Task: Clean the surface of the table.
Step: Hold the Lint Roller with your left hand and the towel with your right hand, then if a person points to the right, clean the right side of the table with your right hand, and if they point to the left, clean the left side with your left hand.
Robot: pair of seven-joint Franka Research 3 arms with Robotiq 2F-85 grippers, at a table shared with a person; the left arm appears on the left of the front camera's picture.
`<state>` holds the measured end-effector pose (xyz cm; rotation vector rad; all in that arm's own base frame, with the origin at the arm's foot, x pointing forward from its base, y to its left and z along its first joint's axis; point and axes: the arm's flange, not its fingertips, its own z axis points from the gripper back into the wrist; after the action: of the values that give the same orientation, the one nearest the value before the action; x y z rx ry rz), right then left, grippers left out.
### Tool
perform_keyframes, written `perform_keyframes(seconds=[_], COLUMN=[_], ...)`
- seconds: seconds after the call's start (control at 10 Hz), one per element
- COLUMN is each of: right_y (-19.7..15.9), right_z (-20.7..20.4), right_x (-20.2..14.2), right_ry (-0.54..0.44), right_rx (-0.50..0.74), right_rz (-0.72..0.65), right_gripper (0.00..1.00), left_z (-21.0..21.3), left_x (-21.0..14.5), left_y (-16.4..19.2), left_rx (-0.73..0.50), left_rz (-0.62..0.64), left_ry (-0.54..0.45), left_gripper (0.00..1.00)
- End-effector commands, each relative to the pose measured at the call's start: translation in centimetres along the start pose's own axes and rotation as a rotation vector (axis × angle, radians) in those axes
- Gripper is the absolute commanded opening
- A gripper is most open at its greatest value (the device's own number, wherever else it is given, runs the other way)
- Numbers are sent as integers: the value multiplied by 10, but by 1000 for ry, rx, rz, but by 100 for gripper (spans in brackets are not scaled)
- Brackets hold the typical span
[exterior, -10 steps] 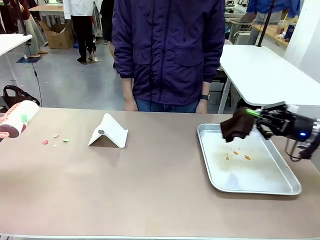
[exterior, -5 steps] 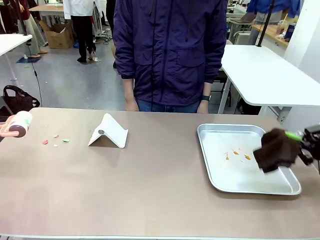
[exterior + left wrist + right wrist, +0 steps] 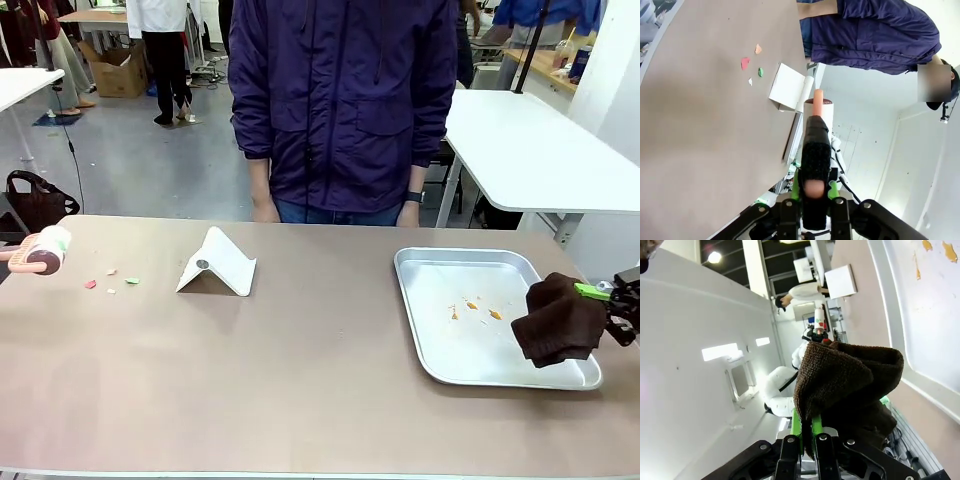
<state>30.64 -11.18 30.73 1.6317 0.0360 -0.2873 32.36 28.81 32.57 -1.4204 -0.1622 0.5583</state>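
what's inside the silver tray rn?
The tray holds a few orange crumbs and a faint smear. The brown cloth, clamped in the right tool, covers its right side; anything under there is hidden.

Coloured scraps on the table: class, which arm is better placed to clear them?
Left. The left gripper holds a pink-handled lint roller near the scraps; the right gripper holds a brown cloth at the silver tray.
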Motion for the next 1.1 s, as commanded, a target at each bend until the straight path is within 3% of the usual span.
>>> perform_keyframes(seconds=[0.0,1.0], right_y=[3,3], right_z=[-2,-2], right_x=[-1,-1], right_ry=[11,11], right_rx=[18,18], right_rz=[-20,-20], right_gripper=[0,0], left_z=[2,2], left_x=[-7,-7], left_y=[-1,-1], left_rx=[-17,-17], left_rz=[-22,-22], left_ry=[12,12], left_gripper=[0,0])
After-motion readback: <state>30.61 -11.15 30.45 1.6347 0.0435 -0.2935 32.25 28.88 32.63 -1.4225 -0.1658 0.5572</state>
